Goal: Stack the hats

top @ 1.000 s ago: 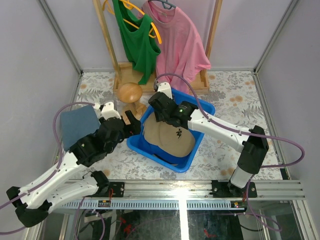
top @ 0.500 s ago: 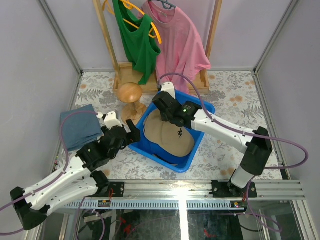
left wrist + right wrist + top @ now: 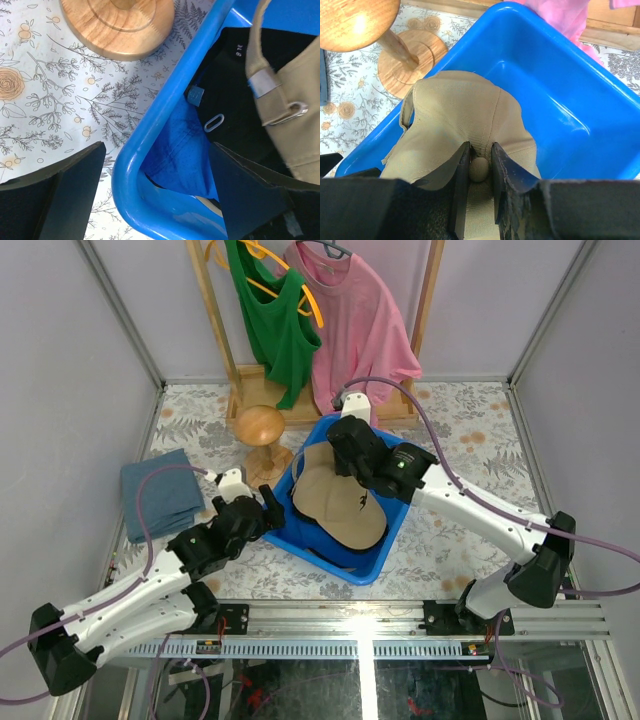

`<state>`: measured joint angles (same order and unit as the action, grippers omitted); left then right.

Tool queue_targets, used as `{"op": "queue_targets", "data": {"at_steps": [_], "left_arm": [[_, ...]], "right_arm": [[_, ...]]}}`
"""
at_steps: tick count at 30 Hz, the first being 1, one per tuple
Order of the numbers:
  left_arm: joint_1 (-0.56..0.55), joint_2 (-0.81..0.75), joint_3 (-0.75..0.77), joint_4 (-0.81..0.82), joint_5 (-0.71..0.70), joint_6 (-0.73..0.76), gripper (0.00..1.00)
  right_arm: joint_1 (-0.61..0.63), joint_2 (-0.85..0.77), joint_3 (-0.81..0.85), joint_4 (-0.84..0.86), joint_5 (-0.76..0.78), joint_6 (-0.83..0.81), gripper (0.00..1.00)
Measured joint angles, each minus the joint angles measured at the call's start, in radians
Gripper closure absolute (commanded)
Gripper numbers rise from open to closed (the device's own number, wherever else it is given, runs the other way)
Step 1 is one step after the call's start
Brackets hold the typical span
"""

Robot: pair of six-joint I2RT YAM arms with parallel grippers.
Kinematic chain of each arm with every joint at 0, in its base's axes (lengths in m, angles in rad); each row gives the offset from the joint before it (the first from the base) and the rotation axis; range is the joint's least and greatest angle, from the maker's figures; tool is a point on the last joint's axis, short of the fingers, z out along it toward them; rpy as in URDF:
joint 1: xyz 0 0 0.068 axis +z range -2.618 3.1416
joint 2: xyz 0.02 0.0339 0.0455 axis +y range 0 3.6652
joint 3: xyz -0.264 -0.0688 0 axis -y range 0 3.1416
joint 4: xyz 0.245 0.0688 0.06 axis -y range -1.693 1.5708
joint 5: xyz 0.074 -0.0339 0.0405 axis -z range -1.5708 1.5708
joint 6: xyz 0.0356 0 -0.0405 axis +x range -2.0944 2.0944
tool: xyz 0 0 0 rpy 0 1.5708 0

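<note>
**Now the right hand has the tan cap by its crown**

Plainly, the caps are all in the blue bin (image 3: 404, 456) in the middle of the desk (image 3: 470, 440), and none has been taken out for stacking. The tan cap (image 3: 455, 115) lies on top. Under it, the left wrist view shows a black cap (image 3: 235, 85) and a royal blue cap (image 3: 180, 155) pressed against the bin's left wall.

The right hand (image 3: 479, 165) is closed on the tan cap, its two fingers nipping the fabric around the small button at the crown. That looks like a sensible hold: lifted from there, the soft cap should hang evenly and come away from the caps below.

The left hand (image 3: 160, 192) stands wide open and holds nothing. It straddles the bin's left rim, one finger outside over the desk and the other inside, near the wooden stand (image 3: 260, 425). From there it seems ready to steady the bin or reach the lower caps.

A second ago the right hand's jaws were wider, and they have since narrowed onto the crown. That arm's elbow has swung out to the right, and the hand now sits nearer the bin's far corner. The left arm has come down lower toward the desk.
</note>
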<state>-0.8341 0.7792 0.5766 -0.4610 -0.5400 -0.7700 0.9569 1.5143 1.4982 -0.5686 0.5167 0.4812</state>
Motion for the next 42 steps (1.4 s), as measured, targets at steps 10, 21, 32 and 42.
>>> {"op": "queue_targets", "data": {"at_steps": [10,21,32,42], "left_arm": [[0.006,0.003,-0.059,0.035,0.027,-0.002,0.35],[0.016,0.004,-0.113,0.108,0.114,0.033,0.53],[0.023,0.090,-0.130,0.266,0.319,0.060,0.73],[-0.019,0.169,-0.112,0.344,0.405,0.056,0.72]], "right_arm": [[0.000,-0.040,0.016,-0.007,0.043,-0.022,1.00],[0.000,-0.045,0.104,-0.041,0.051,-0.045,1.00],[-0.001,-0.041,0.264,-0.055,0.069,-0.095,1.00],[-0.001,0.068,0.423,-0.052,0.069,-0.158,1.00]]}}
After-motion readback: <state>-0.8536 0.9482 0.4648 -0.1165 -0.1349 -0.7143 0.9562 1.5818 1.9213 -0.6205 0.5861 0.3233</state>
